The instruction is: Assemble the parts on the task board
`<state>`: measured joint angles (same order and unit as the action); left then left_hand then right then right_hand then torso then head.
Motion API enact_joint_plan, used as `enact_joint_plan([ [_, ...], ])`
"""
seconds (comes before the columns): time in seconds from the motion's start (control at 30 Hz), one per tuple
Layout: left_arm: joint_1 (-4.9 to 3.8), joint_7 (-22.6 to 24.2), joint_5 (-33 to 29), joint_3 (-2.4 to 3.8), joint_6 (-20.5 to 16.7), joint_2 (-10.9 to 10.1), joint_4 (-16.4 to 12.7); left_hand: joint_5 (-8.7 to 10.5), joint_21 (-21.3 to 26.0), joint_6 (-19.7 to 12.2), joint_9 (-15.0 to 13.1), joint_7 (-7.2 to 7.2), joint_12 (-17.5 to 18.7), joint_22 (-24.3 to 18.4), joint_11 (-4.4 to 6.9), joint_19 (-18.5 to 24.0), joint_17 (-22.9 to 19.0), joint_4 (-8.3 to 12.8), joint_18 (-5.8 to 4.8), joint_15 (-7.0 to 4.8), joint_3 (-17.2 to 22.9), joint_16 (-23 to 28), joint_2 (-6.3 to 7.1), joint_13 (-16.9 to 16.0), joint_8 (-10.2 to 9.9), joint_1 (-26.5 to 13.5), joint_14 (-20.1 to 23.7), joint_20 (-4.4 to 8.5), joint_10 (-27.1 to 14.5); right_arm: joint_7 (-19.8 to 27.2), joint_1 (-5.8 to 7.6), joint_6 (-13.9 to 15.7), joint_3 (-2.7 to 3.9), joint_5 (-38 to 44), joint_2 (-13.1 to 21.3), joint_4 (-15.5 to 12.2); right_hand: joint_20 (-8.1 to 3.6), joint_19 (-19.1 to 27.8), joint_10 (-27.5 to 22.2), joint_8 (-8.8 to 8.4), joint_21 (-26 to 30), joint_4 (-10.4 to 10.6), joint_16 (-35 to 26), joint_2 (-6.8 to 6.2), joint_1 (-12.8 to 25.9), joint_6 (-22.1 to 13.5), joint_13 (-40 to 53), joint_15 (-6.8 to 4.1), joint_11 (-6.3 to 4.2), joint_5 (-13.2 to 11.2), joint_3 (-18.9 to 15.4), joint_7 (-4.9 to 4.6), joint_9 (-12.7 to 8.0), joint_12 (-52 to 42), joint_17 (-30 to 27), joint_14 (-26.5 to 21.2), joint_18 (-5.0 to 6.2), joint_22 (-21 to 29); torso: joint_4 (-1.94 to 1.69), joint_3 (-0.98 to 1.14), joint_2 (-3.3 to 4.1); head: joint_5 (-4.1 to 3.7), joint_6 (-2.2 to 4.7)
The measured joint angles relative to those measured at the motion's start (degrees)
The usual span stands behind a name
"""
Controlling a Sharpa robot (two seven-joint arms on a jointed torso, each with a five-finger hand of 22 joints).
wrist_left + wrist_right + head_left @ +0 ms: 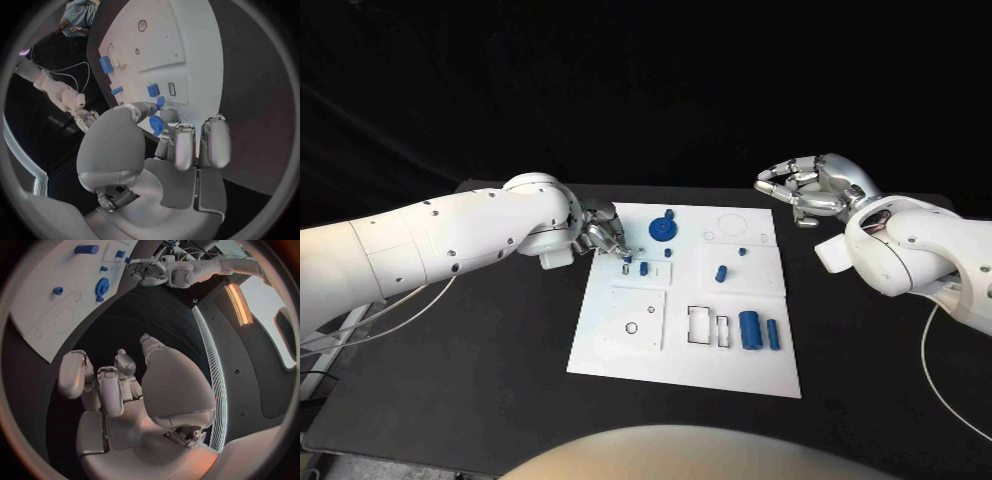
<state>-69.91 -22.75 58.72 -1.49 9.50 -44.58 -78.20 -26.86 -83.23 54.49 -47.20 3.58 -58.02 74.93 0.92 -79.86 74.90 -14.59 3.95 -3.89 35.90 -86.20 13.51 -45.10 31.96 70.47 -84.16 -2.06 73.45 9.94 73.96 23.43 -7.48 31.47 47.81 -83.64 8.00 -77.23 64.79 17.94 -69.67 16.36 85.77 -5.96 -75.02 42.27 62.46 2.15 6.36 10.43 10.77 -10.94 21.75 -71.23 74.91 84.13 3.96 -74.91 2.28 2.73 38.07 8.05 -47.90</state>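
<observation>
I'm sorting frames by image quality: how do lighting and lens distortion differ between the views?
Head view: the task board is evenly lit against a dark backdrop, its edges straight. Left wrist view: fisheye bends the board's edge. Right wrist view: a warm tint at the rim and a bright curved strip beside the right hand.

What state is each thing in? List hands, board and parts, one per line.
left hand: over the board's left edge, pinching a small blue part.
right hand: off the board, fingers curled, holding nothing.
task board: flat on the table.
blue cylinder: lying on the board.
</observation>
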Motion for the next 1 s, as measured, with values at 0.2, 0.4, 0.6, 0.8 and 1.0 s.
enact_joint_plan([
  [0.2,0.09,-0.9,1.0,-0.05,0.4,0.1,-0.2,-0.96,0.0,0.3,0.0,0.08,-0.2,0.0,0.01,-0.2,0.0,0.0,0.00,-0.21,0.0,0.0,0.30,-0.3,0.0,-0.3,0.2,-0.21,0.4,0.0,-0.03,0.0,0.00,0.0,0.0,0.0,0.00,0.0,0.0,0.24,0.2,0.0,0.0,0.02,0.0,0.0,0.0,0.00,0.00,0.2,0.0,0.00,-0.1,0.0,0.0,0.0,0.00,0.0,0.00,0.01,0.01,0.02,-0.12],
  [0.4,0.13,-1.8,1.8,-0.08,1.0,0.2,-0.3,-1.66,-0.3,0.3,0.0,0.08,-0.5,0.0,0.13,-0.4,0.0,0.0,0.00,-0.20,0.0,0.0,0.53,-0.6,0.0,-0.5,0.2,-0.01,0.5,0.0,-0.04,0.0,0.00,0.0,0.0,0.0,0.00,0.0,0.0,0.24,0.2,0.0,0.0,0.22,0.2,0.0,0.0,0.00,0.00,0.2,0.0,0.00,-0.1,0.0,0.0,0.0,0.00,0.0,-0.02,0.01,0.01,0.07,-0.17],
  [0.6,0.16,-2.5,2.5,-0.10,1.6,0.2,-0.3,-1.94,-0.3,0.5,-0.1,-0.11,-0.5,0.0,0.19,-0.4,0.0,0.0,0.00,-0.20,0.0,0.0,0.60,-0.7,0.0,-0.6,0.2,-0.01,0.6,0.0,-0.05,0.0,0.00,-0.1,0.0,0.0,0.00,0.0,0.0,0.24,0.2,0.0,0.0,0.22,0.2,0.0,0.0,0.00,0.00,0.2,0.0,0.00,-0.1,0.0,0.0,0.0,0.00,0.0,-0.02,0.01,0.01,0.08,-0.20],
  [0.8,0.32,-3.0,2.8,-0.17,2.1,0.6,-0.2,-1.94,-0.3,0.5,-0.1,-0.10,-0.5,0.0,0.12,-0.4,0.0,0.0,0.00,-0.20,0.0,0.0,0.68,-0.7,0.0,-0.7,0.2,-0.01,0.7,0.0,-0.06,0.0,0.00,-0.1,0.0,0.0,0.00,0.0,0.0,0.24,0.2,0.0,0.0,0.22,0.2,0.0,0.0,0.00,0.00,0.2,0.0,0.00,-0.1,0.0,0.0,0.0,0.00,0.0,-0.02,-0.01,0.05,0.11,-0.24],
  [1.0,0.60,-3.1,3.0,-0.24,2.3,0.9,-0.1,-1.94,-0.3,0.5,-0.1,-0.10,-0.5,0.0,0.11,-0.4,0.0,0.0,0.00,-0.20,0.0,0.0,0.68,-0.7,-0.1,-0.7,0.2,-0.01,0.7,0.0,-0.07,0.0,-0.01,-0.1,0.0,0.0,0.00,0.0,0.0,0.24,0.2,0.0,0.0,0.22,0.2,0.0,0.0,0.00,0.00,0.2,0.0,0.00,-0.1,0.0,0.0,0.0,0.00,0.0,-0.01,-0.02,0.05,0.14,-0.41],
])
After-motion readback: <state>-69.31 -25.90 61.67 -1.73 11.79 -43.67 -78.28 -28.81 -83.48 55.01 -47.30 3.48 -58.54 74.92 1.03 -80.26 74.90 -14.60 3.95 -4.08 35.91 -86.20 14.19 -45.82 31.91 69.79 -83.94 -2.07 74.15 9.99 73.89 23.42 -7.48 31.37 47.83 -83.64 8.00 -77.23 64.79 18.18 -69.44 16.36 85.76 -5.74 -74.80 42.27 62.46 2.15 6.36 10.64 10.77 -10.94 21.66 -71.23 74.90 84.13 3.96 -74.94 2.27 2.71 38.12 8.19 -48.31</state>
